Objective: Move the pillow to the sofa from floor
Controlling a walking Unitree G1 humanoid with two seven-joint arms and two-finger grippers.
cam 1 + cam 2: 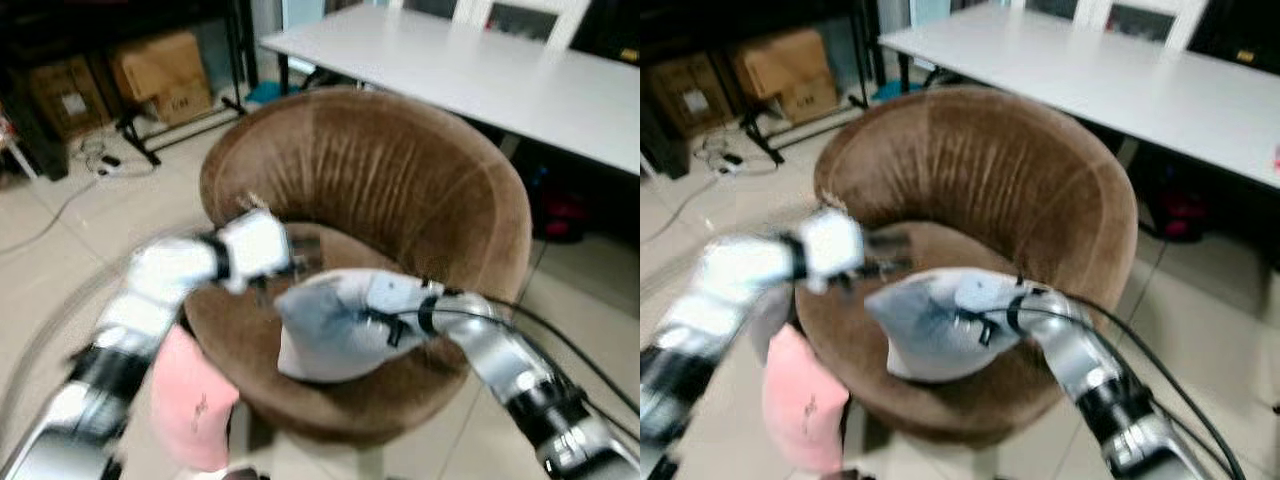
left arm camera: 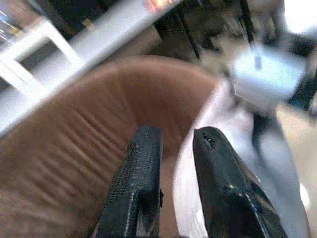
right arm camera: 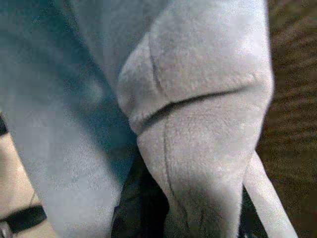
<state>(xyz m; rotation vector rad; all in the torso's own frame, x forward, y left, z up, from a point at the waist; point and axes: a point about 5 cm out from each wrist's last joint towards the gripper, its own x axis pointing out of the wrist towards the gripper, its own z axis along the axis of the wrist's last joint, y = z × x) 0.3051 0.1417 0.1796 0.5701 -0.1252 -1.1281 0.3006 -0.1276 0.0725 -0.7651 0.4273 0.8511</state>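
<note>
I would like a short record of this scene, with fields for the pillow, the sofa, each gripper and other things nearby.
pillow: grey-white pillow, lying on the seat of the sofa
sofa: round brown sofa, in front of the robot
right gripper: right gripper shut on the pillow, fabric bunched around its fingers
left gripper: left gripper over the seat beside the pillow, fingers a little apart, holding nothing
other things: pink cloth at the sofa's front edge; white table behind the sofa; cardboard boxes on the floor

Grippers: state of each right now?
Left gripper: open, empty, over the brown chair.
Right gripper: shut on the grey pillow, which is on the seat.
</note>
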